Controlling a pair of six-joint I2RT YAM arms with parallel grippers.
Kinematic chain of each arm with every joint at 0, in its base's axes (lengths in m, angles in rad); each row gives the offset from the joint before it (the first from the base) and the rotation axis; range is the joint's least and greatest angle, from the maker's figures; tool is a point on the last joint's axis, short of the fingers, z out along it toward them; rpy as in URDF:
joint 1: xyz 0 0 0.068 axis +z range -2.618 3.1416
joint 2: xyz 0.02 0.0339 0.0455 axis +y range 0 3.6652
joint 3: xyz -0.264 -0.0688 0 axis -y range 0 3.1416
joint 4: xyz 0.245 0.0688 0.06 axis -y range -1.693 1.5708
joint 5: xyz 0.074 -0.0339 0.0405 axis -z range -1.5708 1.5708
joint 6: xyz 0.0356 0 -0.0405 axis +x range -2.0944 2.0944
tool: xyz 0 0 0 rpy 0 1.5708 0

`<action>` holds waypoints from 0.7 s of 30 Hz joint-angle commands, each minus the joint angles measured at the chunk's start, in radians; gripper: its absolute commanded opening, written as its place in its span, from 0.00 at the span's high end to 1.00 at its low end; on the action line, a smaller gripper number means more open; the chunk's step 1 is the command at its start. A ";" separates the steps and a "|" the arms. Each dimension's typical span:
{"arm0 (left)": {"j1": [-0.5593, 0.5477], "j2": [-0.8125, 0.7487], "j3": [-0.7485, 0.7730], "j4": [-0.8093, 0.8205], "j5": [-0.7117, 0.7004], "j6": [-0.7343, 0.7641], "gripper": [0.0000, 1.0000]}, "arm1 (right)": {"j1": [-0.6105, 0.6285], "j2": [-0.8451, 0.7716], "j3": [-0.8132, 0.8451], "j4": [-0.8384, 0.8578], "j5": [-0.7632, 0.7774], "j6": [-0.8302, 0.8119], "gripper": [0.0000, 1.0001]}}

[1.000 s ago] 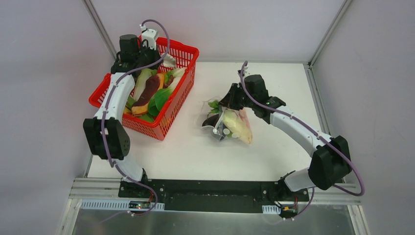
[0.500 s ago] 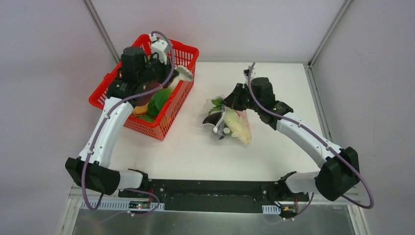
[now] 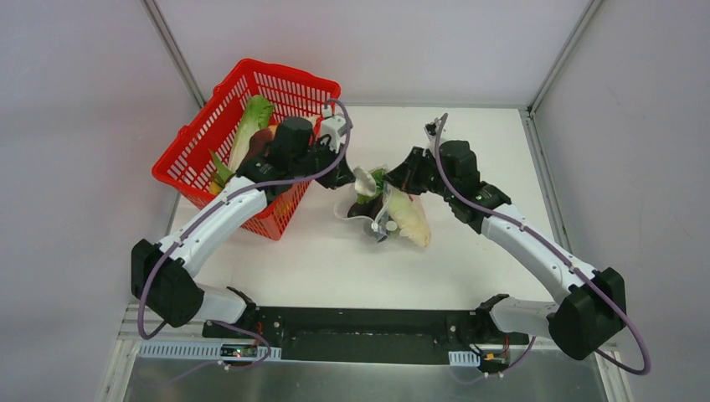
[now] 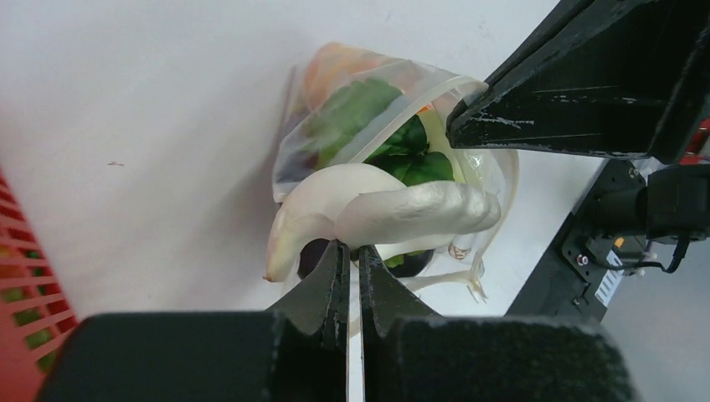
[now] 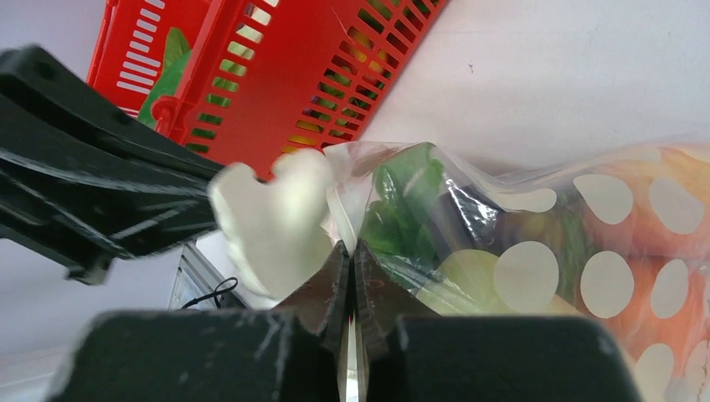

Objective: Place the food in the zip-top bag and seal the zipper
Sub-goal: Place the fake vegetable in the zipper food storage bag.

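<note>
Your left gripper point(image 4: 352, 255) is pinched almost closed on a pale white, curved toy mushroom point(image 4: 381, 213). It holds the mushroom at the open mouth of the clear, crinkly zip-top plastic bag point(image 3: 400, 219). Seen from above, the bag lies on the white table point(image 3: 335, 260), at 4 o'clock from the red mesh plastic basket point(image 3: 293, 74). Your right gripper point(image 5: 350, 251) is clamped tight on the bag's thin transparent zipper edge point(image 4: 393, 117), at the bag's 12 o'clock end. Inside the bag are green leafy pieces point(image 5: 402, 197), something dark, and something orange. The basket holds more pale green leafy produce point(image 3: 254, 115).
</note>
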 commanded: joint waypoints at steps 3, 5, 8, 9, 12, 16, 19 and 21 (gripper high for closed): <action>-0.110 0.095 0.036 -0.028 -0.118 0.028 1.00 | -0.009 -0.070 -0.027 0.097 0.006 0.049 0.97; -0.138 0.124 0.035 -0.040 -0.143 0.032 1.00 | -0.012 -0.074 -0.034 0.102 0.004 0.062 0.97; -0.163 0.173 0.047 -0.077 -0.228 0.033 1.00 | -0.017 -0.081 -0.039 0.113 -0.009 0.080 0.97; -0.168 0.187 0.052 -0.080 -0.242 0.022 1.00 | -0.018 -0.084 -0.041 0.118 -0.013 0.087 0.97; -0.176 0.225 0.056 -0.047 -0.262 -0.026 1.00 | -0.020 -0.092 -0.049 0.134 -0.027 0.102 0.97; -0.197 0.265 0.089 -0.026 -0.229 -0.062 0.98 | -0.023 -0.100 -0.057 0.141 -0.032 0.116 0.97; -0.199 0.260 0.091 -0.022 -0.191 -0.084 0.76 | -0.036 -0.108 -0.063 0.141 -0.024 0.113 0.97; -0.199 0.227 0.085 -0.025 -0.203 -0.080 0.58 | -0.050 -0.118 -0.064 0.132 -0.022 0.105 0.97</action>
